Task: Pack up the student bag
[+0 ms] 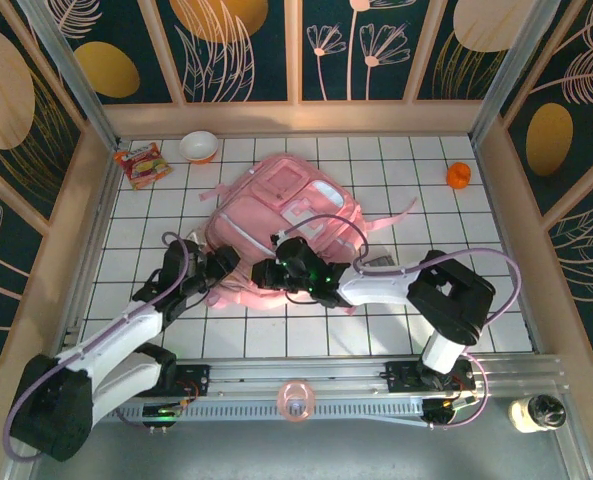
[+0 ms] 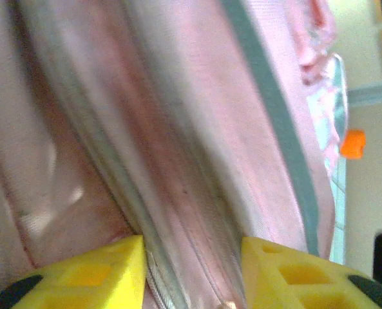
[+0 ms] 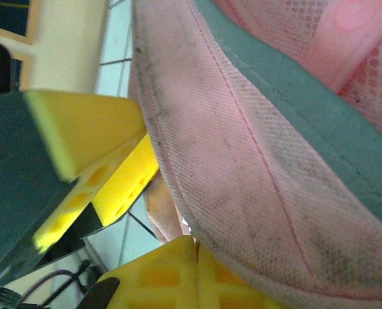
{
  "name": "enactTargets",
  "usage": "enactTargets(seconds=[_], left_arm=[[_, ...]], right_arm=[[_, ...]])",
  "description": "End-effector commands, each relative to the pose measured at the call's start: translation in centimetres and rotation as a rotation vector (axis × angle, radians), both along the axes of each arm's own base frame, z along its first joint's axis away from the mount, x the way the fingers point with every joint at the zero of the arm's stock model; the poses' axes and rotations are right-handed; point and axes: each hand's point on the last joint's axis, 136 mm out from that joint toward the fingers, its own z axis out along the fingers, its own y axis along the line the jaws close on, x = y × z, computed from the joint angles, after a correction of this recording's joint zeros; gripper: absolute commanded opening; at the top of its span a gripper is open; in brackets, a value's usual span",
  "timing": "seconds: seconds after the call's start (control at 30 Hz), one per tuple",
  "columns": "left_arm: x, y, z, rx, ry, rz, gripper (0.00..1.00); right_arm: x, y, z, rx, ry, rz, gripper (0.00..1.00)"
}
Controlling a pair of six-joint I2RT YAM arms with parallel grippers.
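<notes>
Straddling student bag [image 1: 286,210] fabric, L hand [image 2: 192,270] is seen released; bag edge is pinched by clenched R hand [image 3: 162,212].

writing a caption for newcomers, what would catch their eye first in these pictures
The big pink backpack lies dead centre, with the left gripper and right gripper at its near edge. Next, the small orange object at the far right and the pink ring at the front.

Fig. 1. My left arm [image 1: 126,340] and right arm [image 1: 396,285]: white links, black joint housings, looping lilac cables [image 1: 9,425]. My fingers [image 2: 94,273] are yellow moulded plastic with square recesses; green light [image 1: 321,268] glows at right wrist.
</notes>
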Motion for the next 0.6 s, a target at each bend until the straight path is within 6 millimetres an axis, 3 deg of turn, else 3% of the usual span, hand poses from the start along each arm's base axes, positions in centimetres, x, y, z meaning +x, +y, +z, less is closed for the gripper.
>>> enactTargets(seconds=[0.0,0.17,0.27,0.33,0.47,0.57], left_arm=[[0.3,0.1,4.4,0.157,-0.222,-0.112,0.47],[-0.4,-0.3,11.5,0.498,-0.689,-0.354,0.5],[-1.4,-0.1,13.8,0.754,-0.9,-0.49,0.52],[-2.0,-0.1,13.8,0.888,-0.984,-0.58,0.51],[-4.9,-0.8,11.0,1.101,-1.144,-0.882,0.5],[-5.7,-0.5,9.6,1.233,-1.243,-0.971,0.5]], right_arm=[[0.2,0.7,4.7,0.167,0.005,0.017,0.0],[0.6,0.6,5.2,0.207,0.107,-0.005,0.0],[0.9,0.3,5.4,0.207,0.154,-0.029,0.0],[1.0,0.3,5.6,0.219,0.185,-0.039,0.0],[1.0,0.7,6.2,0.267,0.24,-0.039,0.0],[0.8,1.1,6.5,0.294,0.279,-0.033,0.0]])
